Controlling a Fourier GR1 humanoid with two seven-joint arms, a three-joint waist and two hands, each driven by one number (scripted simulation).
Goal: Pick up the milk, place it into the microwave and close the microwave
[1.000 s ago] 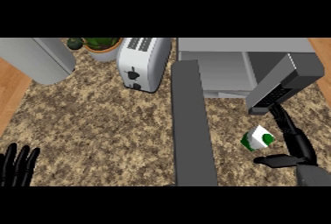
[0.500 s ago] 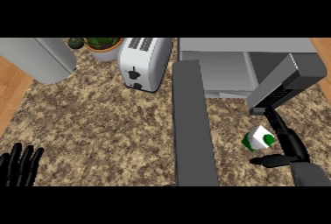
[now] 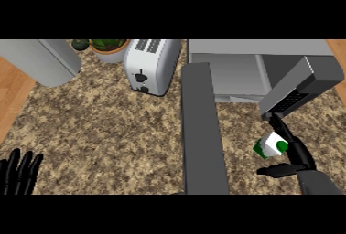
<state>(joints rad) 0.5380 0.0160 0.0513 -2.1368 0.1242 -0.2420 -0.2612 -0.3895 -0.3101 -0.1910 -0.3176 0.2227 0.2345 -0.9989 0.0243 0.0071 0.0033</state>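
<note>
Right hand (image 3: 289,155) at 4 o'clock, fingers and thumb spread on either side of small white-and-green milk carton (image 3: 271,146), carton tilted, long axis running 1 to 7 o'clock, over speckled brown granite counter (image 3: 115,132). Grey microwave (image 3: 236,68) with open door (image 3: 304,87) at 1 o'clock. Left hand (image 3: 19,173) at 8 o'clock, fingers straight, holding nothing.

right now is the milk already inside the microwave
No, the milk is outside the microwave, to the right of its open door and over the counter, at the right hand.
</note>
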